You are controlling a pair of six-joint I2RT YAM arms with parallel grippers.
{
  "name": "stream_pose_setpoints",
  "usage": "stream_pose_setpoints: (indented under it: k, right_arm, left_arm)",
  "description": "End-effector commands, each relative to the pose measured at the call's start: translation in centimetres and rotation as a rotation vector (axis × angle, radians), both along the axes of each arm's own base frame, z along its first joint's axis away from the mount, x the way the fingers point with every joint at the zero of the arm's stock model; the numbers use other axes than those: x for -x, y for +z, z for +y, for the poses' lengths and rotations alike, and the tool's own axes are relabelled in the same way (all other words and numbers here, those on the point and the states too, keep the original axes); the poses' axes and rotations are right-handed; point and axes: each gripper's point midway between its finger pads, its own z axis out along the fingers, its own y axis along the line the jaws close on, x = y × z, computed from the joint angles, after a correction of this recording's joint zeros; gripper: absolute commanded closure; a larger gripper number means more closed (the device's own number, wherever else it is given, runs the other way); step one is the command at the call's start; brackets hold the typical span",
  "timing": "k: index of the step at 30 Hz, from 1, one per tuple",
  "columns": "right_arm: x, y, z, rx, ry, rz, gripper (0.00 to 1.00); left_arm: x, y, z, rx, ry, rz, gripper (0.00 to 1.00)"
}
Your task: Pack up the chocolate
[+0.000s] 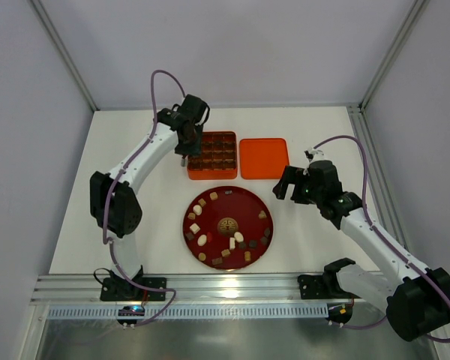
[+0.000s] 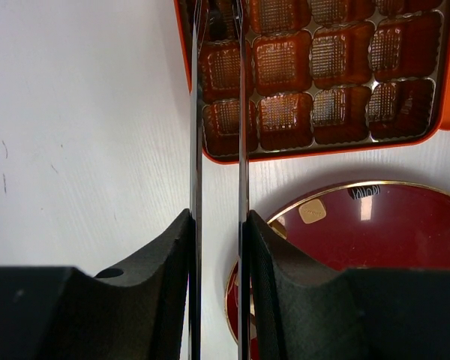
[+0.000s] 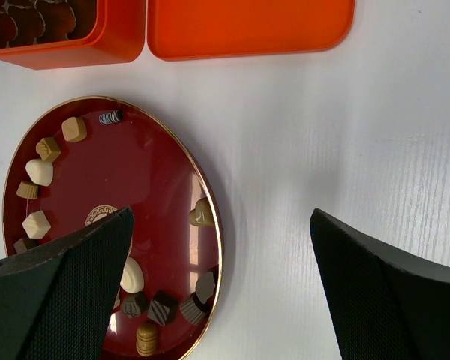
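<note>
An orange box (image 1: 210, 177) stands on the white tabletop (image 1: 300, 240), divided into square cells by a glossy brown liner. Most cells seen from the left wrist show gridded floors with nothing on them, but one at the left holds a dark piece. Its flat orange lid (image 1: 264, 158) lies just beside it on the right, apart by a thin gap. Nearer the arms sits a round dark-red plate (image 1: 232, 206) with a gold rim and a gold emblem (image 1: 227, 224) at its middle.

The rest of the chocolate (image 1: 202, 240) is on that plate: cream, tan and dark brown pieces strewn in a loose ring near the rim, thickest along the left and near sides.

The left pincer (image 1: 183, 159) hangs over the left edge of the box. Two long thin blades run out from its fingers (image 2: 274, 255), parallel and close together, over the leftmost column of cells. Their tips pass out of the wrist view, and the top view hides them under the wrist, so I cannot tell whether anything is pinched there. The plate's pieces lie well apart from these blades.

The right pincer (image 3: 221, 215) is spread wide with nothing in its grip, just beyond the plate's far right rim and near the lid's front edge. In its wrist view a tan heart-shaped piece (image 3: 201, 215) on the plate's edge shows in the gap between the fingers.
</note>
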Motion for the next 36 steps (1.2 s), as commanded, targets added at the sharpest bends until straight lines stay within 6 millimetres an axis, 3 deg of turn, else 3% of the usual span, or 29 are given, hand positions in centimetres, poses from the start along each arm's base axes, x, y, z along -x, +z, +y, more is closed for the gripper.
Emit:
stream_pose_setpoints:
  k: [1, 8, 13, 14, 15, 23, 29, 36]
  right_arm:
    - [-1.2, 1.7, 0.3, -0.012, 0.001, -0.059, 0.0]
    - [-1.4, 1.9, 0.2, -0.01, -0.002, -0.065, 0.0]
    - [-1.3, 1.9, 0.2, -0.01, -0.002, -0.065, 0.0]
    - [-1.3, 2.0, 0.3, -0.013, -0.002, -0.065, 0.0]
    - [-1.3, 2.0, 0.3, -0.013, -0.002, -0.067, 0.0]
    - [-1.1, 1.9, 0.3, -0.019, -0.002, -0.068, 0.0]
    - [-0.9, 1.8, 0.2, -0.024, -0.003, -0.069, 0.0]
    - [-0.8, 1.8, 0.2, -0.022, -0.004, -0.068, 0.0]
  left_arm:
    - [-1.1, 3.1, -0.3, 0.051, -0.007, -0.091, 0.66]
    - [1.7, 5.1, -1.1, 0.145, -0.046, -0.081, 0.65]
    - [6.7, 5.4, -1.1, 0.181, -0.092, -0.052, 0.64]
    - [8.0, 4.2, -0.9, 0.166, -0.099, -0.016, 0.64]
    - [9.1, 4.8, -0.8, 0.174, -0.11, -0.03, 0.64]
    - [17.1, 2.7, -0.5, 0.11, -0.192, 0.065, 0.63]
    - [20.0, 1.0, 0.0, 0.081, -0.207, 0.117, 0.6]
    - [20.3, -0.6, -0.1, 0.039, -0.214, 0.138, 0.6]
